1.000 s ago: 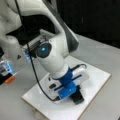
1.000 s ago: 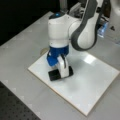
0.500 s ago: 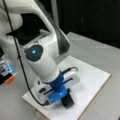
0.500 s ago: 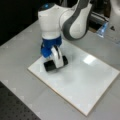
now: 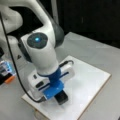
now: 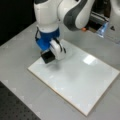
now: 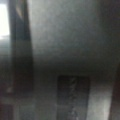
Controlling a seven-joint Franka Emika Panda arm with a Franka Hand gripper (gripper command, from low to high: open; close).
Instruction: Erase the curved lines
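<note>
A white board (image 5: 87, 82) lies flat on the grey table and shows in both front views (image 6: 82, 82). My gripper (image 5: 60, 96) has blue parts and is shut on a black eraser block (image 5: 61, 98), held up above the board near a corner. In a front view the gripper (image 6: 48, 56) holds the eraser (image 6: 47, 57) by the board's top-left edge. The wrist view shows only a dark, blurred block (image 7: 73, 97) against a grey surface. The curve lines do not show in any view; the board looks blank apart from a bright glare patch (image 6: 89, 59).
A device with an orange part and blue light (image 5: 7, 71) stands off the board at a front view's left, and shows again as an orange and blue-lit thing (image 6: 100, 27) at the top right. A black perforated mat (image 6: 15, 107) lies at the bottom left. A black cable (image 5: 15, 70) hangs beside the arm.
The gripper with the eraser has moved over the board toward its corner: left and up in one front view, left in the other.
</note>
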